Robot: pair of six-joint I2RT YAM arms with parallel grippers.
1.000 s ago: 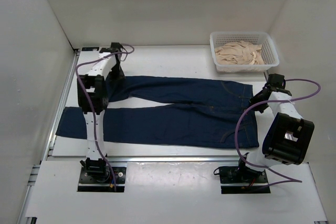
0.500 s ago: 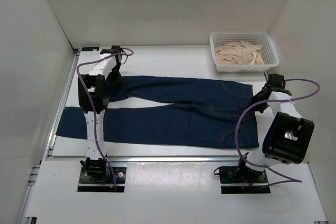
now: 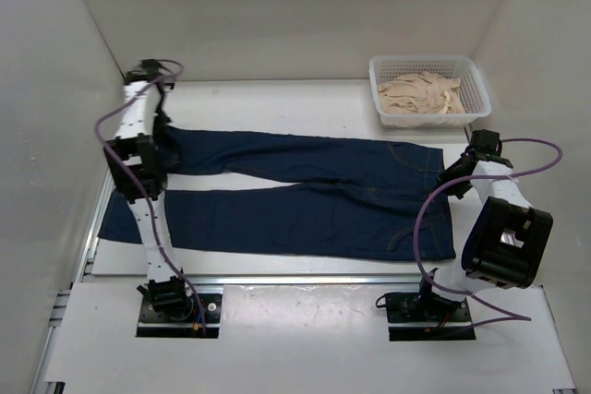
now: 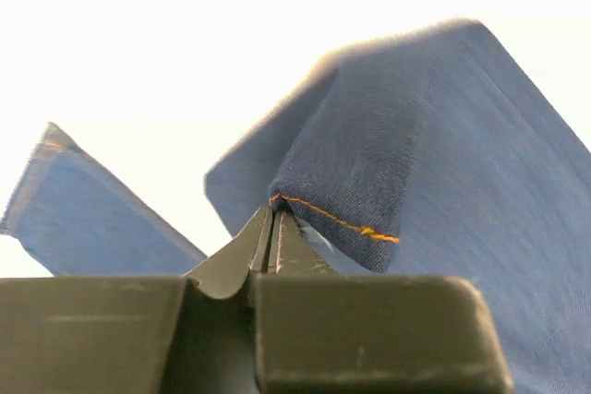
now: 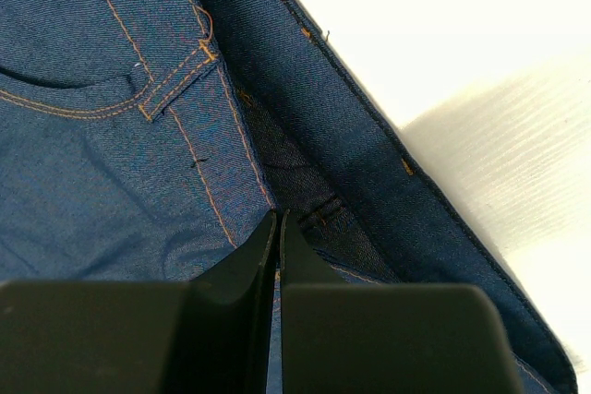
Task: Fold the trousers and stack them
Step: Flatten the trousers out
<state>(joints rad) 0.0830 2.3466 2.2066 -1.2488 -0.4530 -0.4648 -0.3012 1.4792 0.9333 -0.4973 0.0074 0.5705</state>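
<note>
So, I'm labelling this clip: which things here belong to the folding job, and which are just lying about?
Job: the trousers; left gripper, shut on a leg hem; right gripper, shut at the waistband.
Lying about: white basket; beige cloth in it.

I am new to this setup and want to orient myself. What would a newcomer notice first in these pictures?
The dark blue trousers lie spread flat across the table, legs toward the left. The left gripper pinches the far leg's hem at the far left; the right gripper is closed on the waistband at the right. A white basket of beige cloth stands in the far right corner.
</note>
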